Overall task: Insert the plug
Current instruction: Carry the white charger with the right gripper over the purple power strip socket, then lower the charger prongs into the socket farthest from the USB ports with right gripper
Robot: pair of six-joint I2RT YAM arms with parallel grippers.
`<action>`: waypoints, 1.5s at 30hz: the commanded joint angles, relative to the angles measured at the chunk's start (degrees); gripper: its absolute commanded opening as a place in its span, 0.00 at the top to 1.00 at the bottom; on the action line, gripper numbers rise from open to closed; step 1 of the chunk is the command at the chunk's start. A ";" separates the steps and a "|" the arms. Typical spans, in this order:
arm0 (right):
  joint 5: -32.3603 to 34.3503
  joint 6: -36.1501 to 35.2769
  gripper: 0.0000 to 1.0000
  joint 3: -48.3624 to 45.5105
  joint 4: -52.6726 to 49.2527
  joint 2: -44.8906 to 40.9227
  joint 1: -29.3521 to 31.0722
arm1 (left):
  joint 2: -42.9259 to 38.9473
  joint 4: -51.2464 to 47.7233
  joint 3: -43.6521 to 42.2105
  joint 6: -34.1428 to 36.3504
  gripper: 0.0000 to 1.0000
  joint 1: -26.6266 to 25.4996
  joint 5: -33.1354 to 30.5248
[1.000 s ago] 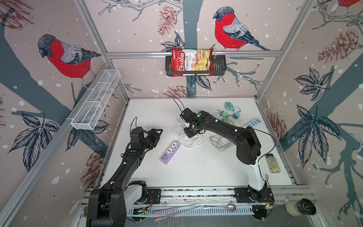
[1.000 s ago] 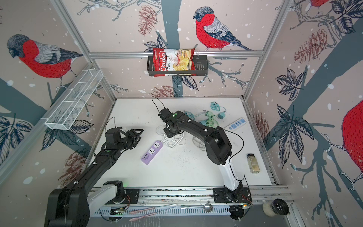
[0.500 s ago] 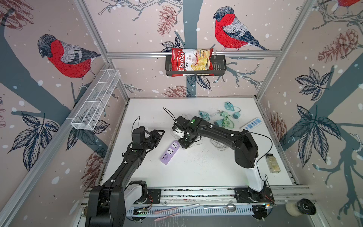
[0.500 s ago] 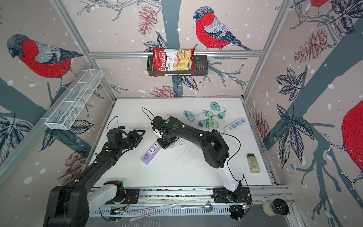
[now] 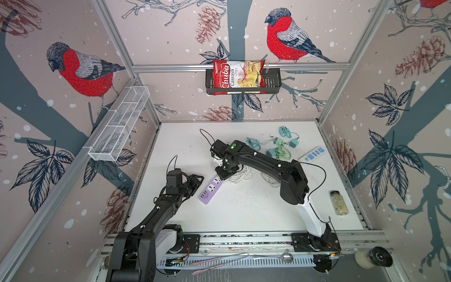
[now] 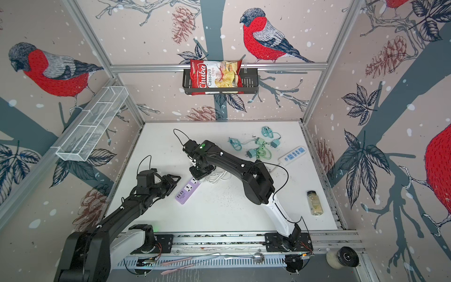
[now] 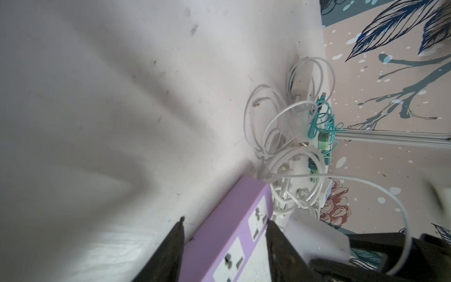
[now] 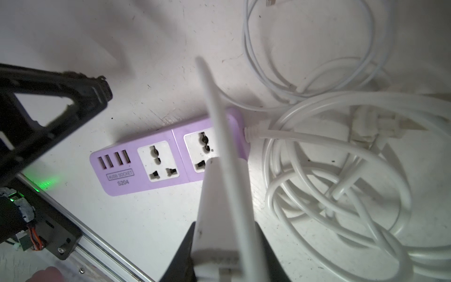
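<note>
Plug (image 8: 219, 207): plain white rectangular block with a thin white cable (image 8: 213, 102) running off along its face. Prongs are hidden. right fingers (image 8: 180, 258) are clamped on its two sides at the rear end. Its long axis runs from the fingers down toward the power strip (image 8: 168, 156), nose over the socket nearest the strip's cord end. Can't tell if it's seated.

The strip is lilac, with two white universal sockets and four USB ports, marked S204. In both top views it lies diagonal, left of the counter (image 5: 244, 214) middle, USB end toward the front-left corner, cord end toward the back-right.

left fingers (image 7: 170, 251) are partly spread with nothing in them, just beside the strip's left long side. The cord coil (image 8: 341, 183) sits just past the cord end.
</note>
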 commanded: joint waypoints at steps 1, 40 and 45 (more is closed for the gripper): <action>0.22 4.58 0.99 -0.15 -1.16 -0.95 0.02 | -0.72 4.23 -2.42 -0.21 0.48 -0.41 0.00; 10.78 -11.11 1.00 8.42 -2.74 4.21 5.02 | -3.34 -1.85 0.04 4.17 0.40 -1.19 -2.83; 10.81 -10.85 1.00 8.23 -2.92 4.51 5.36 | -3.35 -1.58 0.04 4.30 0.40 -1.19 -2.64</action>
